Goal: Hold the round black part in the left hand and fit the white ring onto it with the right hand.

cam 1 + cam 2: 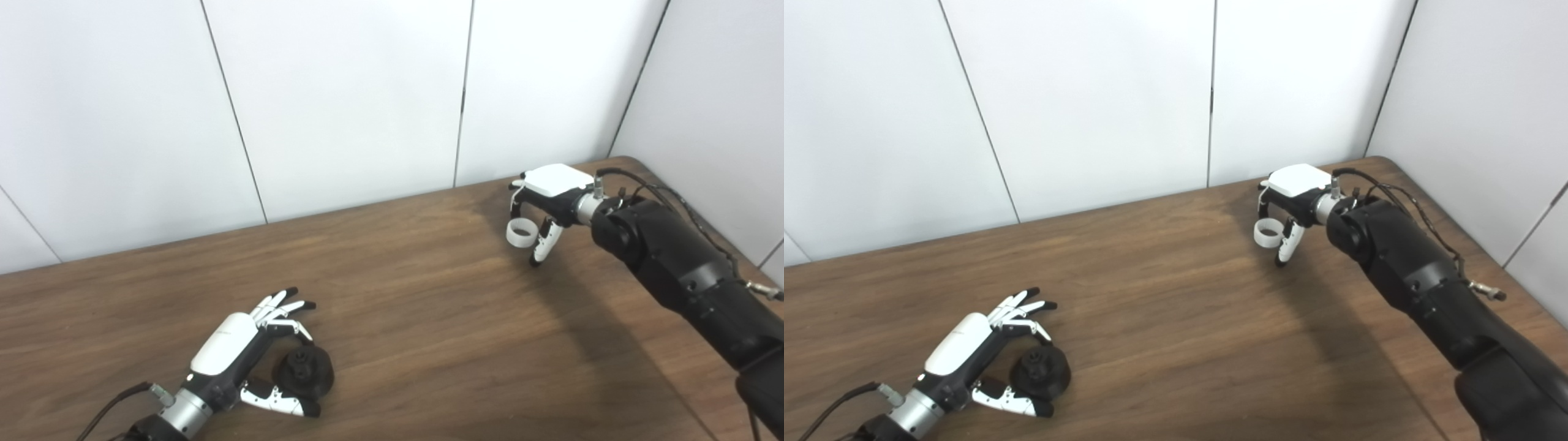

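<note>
My left hand lies low at the near left of the counter, its forearm coming in from the bottom edge and the white back of the hand turned up. Its fingers are spread and point toward the far right, and the thumb stretches along the near side of the round black part. That part sits on the counter in the crook between thumb and fingers; I read the hand as open around it, and I cannot tell whether anything touches it. My right arm reaches in from the right, well apart from the left, with the right hand raised over the far right of the counter, palm facing down and fingers curled downward. It is not yet gripping the white ring, which rests on the counter between the fingers and thumb with its opening facing up. I count one black part, one white ring and two hands.
</note>
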